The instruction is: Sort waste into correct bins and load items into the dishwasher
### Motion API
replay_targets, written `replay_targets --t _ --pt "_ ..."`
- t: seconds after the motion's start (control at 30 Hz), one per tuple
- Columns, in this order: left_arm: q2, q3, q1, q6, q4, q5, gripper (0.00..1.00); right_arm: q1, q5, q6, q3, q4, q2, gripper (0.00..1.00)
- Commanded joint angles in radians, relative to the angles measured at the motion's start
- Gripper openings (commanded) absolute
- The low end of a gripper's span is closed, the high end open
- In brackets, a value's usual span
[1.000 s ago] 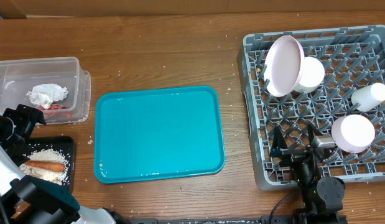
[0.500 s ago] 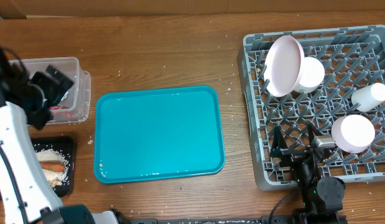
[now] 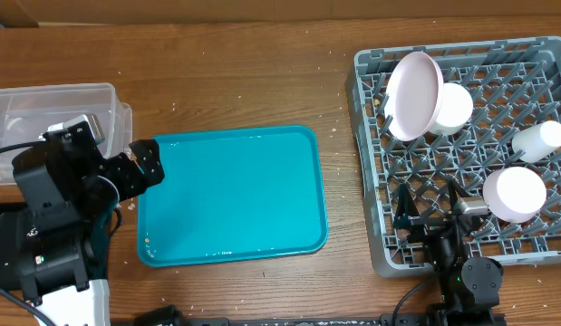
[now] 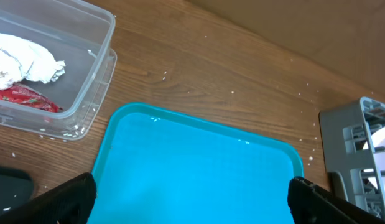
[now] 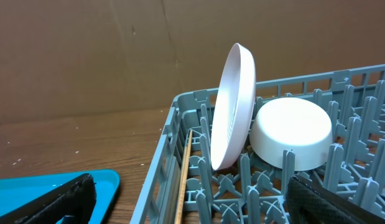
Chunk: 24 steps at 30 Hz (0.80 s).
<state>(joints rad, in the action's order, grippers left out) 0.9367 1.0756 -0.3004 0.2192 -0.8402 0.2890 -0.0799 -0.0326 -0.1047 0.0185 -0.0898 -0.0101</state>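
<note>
The left gripper (image 4: 192,182) hung with its jaws wide apart and nothing between them. Directly beneath the gap lay the bare teal tray (image 4: 198,155), with no dish or scrap left on it. Ahead of the jaws and off to their left stood the clear tub (image 4: 92,106), holding the crumpled napkin (image 4: 24,59) with the red wrapper (image 4: 21,98) just beside it. A corner of the black tray (image 4: 9,183) showed close behind the left finger.

This was the change. A second earlier this gripper had been low beside the black tray, half a second earlier it was over the tub, and now it had swung across to the teal tray's left edge. The rice and carrot seen earlier in the black tray were now hidden under the arm from overhead.

The right gripper (image 5: 191,180) had not moved, and its jaws also stood wide apart and empty. They sat over the near left part of the dish rack (image 5: 180,112). Just ahead of them the large plate (image 5: 232,106) stood on edge between the pegs, leaning against the upturned bowl (image 5: 292,130) to its right. Farther off to the right, the smaller plate (image 3: 514,193) and the cup (image 3: 540,139) also rested in the rack.

With the waste binned, every dish racked and both grippers empty, the task looked finished. The left arm's sweep read as a withdrawal rather than a reach for anything.
</note>
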Motion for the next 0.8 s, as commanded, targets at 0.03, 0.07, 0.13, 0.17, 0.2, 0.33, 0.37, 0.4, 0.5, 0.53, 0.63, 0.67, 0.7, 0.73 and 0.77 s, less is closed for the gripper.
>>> replay_targets --t 0.03,0.07,0.13,0.17,0.2,0.33,0.37,0.4,0.5,0.53,0.63,0.67,0.7,0.73,0.77 --pt "-0.071 -0.043 0.01 -0.045 0.044 0.0 1.0 0.002 0.013 -0.002 -0.011 0.007 0.007 1.0" --pt "-0.097 -0.069 0.021 -0.045 0.086 0.0 1.0 0.002 0.013 -0.002 -0.011 0.007 0.007 1.0" --pt "-0.17 -0.177 0.08 -0.106 0.244 0.0 1.0 0.002 0.013 -0.002 -0.011 0.007 0.007 1.0" --pt "-0.201 -0.227 0.109 -0.14 0.308 -0.001 1.0 0.002 0.013 -0.002 -0.011 0.007 0.007 1.0" --pt "-0.232 -0.277 0.135 -0.17 0.371 -0.001 1.0 0.002 0.013 -0.002 -0.011 0.007 0.007 1.0" --pt "-0.36 -0.5 0.198 -0.219 0.655 -0.035 1.0 0.002 0.013 -0.002 -0.011 0.007 0.007 1.0" --pt "-0.388 -0.541 0.198 -0.219 0.706 -0.034 1.0 0.002 0.013 -0.002 -0.011 0.007 0.007 1.0" --pt "-0.411 -0.573 0.198 -0.219 0.744 -0.035 1.0 0.002 0.013 -0.002 -0.011 0.007 0.007 1.0" --pt "-0.492 -0.681 0.198 -0.216 0.851 -0.062 0.99 0.002 0.013 -0.002 -0.011 0.007 0.007 1.0" --pt "-0.518 -0.715 0.198 -0.211 0.877 -0.076 1.0 0.002 0.013 -0.002 -0.011 0.007 0.007 1.0" --pt "-0.608 -0.843 0.198 -0.132 0.967 -0.167 1.0 0.002 0.013 -0.002 -0.011 0.007 0.007 1.0" --pt "-0.638 -0.882 0.198 -0.111 0.996 -0.199 1.0 0.002 0.013 -0.002 -0.011 0.007 0.007 1.0" --pt "-0.669 -0.924 0.198 -0.096 1.037 -0.221 1.0 0.002 0.013 -0.002 -0.011 0.007 0.007 1.0" --pt "-0.688 -0.948 0.198 -0.091 1.057 -0.222 1.0 0.002 0.013 -0.002 -0.011 0.007 0.007 1.0" --pt "-0.713 -0.98 0.198 -0.091 1.086 -0.222 1.0 0.002 0.013 -0.002 -0.011 0.007 0.007 1.0"
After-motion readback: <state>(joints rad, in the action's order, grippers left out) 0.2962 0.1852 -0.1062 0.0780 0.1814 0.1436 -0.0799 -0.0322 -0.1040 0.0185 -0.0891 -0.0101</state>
